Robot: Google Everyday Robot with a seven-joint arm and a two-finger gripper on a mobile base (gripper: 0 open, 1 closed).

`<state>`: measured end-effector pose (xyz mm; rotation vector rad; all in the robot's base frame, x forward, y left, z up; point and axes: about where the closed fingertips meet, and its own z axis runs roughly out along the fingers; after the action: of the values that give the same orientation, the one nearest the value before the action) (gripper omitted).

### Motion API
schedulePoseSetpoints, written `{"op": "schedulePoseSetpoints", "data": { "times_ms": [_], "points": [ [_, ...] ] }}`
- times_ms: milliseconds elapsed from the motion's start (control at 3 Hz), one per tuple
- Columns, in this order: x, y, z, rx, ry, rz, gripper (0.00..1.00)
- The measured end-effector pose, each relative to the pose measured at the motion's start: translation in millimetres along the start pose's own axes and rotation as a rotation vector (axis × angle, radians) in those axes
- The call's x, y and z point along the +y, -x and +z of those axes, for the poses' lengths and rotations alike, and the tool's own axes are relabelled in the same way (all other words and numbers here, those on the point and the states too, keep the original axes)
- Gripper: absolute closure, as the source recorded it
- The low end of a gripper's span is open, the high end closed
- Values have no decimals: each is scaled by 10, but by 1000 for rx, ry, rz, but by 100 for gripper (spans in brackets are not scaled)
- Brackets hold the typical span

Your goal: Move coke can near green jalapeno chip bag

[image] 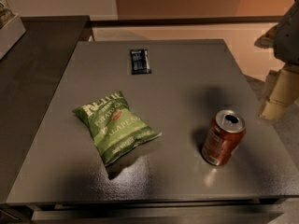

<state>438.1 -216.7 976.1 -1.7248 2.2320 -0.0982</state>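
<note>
The coke can (223,137) stands upright on the right front part of the grey table (187,78), its silver top and opening showing. The green jalapeno chip bag (115,125) lies flat on the left front part of the table, well apart from the can. My gripper (274,99) is at the right edge of the view, beyond the table's right edge, up and to the right of the can and not touching it. It holds nothing that I can see.
A small flat black packet (140,61) lies near the table's far edge. A dark counter (32,78) runs along the left, with a pale box (9,29) at its far left corner. A low wall stands behind the table.
</note>
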Motion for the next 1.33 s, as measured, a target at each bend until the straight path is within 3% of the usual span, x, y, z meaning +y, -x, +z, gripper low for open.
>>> {"op": "schedulePoseSetpoints", "data": {
  "times_ms": [333, 667, 1333],
  "points": [
    [0, 0, 0, 0, 0, 0, 0],
    [48, 28, -40, -45, 22, -16, 0],
    [401, 200, 47, -166, 113, -89, 0]
  ]
}}
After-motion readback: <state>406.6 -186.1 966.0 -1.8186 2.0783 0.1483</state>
